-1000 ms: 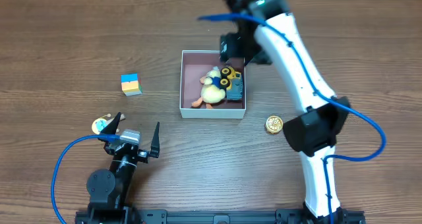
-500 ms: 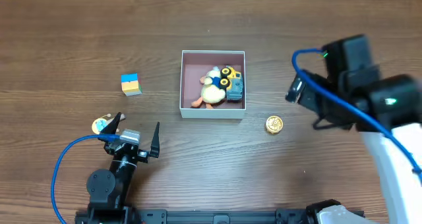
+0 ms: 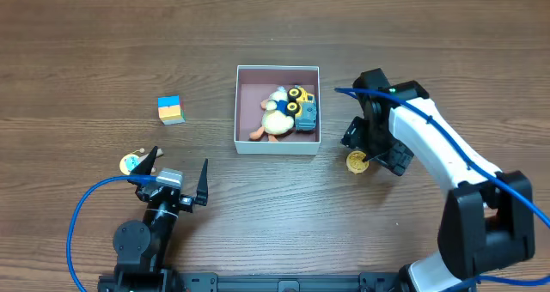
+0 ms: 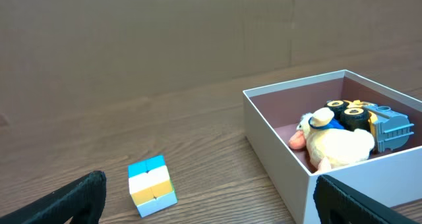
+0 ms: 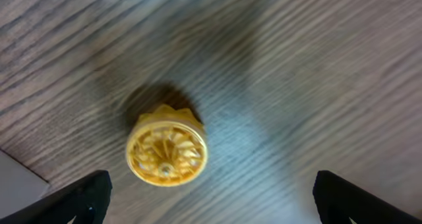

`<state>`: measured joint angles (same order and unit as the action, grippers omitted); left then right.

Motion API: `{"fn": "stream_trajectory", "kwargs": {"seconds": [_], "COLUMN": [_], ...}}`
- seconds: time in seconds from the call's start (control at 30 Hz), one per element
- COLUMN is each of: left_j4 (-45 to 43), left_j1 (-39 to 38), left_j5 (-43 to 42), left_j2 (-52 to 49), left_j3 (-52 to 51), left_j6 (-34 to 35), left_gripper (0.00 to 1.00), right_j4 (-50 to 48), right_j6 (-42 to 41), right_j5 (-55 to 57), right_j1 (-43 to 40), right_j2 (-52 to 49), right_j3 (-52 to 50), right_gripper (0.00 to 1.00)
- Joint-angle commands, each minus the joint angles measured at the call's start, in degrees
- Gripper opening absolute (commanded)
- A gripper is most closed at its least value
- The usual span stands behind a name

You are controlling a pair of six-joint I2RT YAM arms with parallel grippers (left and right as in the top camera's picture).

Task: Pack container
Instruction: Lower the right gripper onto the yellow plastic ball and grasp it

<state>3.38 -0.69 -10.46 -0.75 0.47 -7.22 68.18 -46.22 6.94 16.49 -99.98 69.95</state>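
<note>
The container (image 3: 277, 146) is a white-walled square box with a mauve floor at the table's middle. It holds a plush duck (image 3: 276, 117) and a blue-and-yellow toy truck (image 3: 304, 108). My right gripper (image 3: 368, 153) is open and empty, low over a small gold spoked disc toy (image 3: 357, 161) just right of the box. In the right wrist view the disc (image 5: 167, 151) lies on the wood ahead of the wide-open gripper (image 5: 211, 204), nearer the left fingertip. My left gripper (image 3: 178, 175) is open and empty at the front left. Its wrist view shows the container (image 4: 283, 161) and a colourful cube (image 4: 152, 186).
The colourful cube (image 3: 170, 110) sits left of the box. A small round pale-blue-and-yellow piece (image 3: 130, 163) lies beside my left gripper's left finger. A corner of the box (image 5: 12, 178) shows at the lower left of the right wrist view.
My right arm has swung from above the container's back right corner out to the right, then down and in over the gold disc. The left arm and the toys have not moved.
</note>
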Motion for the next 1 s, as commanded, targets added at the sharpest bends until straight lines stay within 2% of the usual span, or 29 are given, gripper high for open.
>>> {"fn": "stream_trajectory", "kwargs": {"seconds": [0.0, 0.1, 0.83, 0.97], "left_j4": [0.0, 0.0, 0.0, 0.0], "left_j1": [0.4, 0.4, 0.4, 0.4], "left_j5": [0.3, 0.3, 0.3, 0.3], "left_j2": [0.4, 0.4, 0.4, 0.4], "left_j3": [-0.2, -0.2, -0.2, -0.2], "left_j6": [1.0, 1.0, 1.0, 1.0], "left_gripper": [1.00, 1.00, 1.00, 1.00], "right_j4": [-2.6, -6.1, -15.6, -15.5], "right_j6": [0.2, -0.4, 1.3, 1.3], "right_j5": [-4.4, -9.6, -7.0, -7.0], "right_j1": [-0.1, -0.1, -0.1, -0.1], "right_j2": [-1.3, -1.3, -1.3, -1.3], "right_j3": [-0.5, -2.3, -10.7, -10.7], "right_gripper": [1.00, 1.00, 1.00, 0.96]}}
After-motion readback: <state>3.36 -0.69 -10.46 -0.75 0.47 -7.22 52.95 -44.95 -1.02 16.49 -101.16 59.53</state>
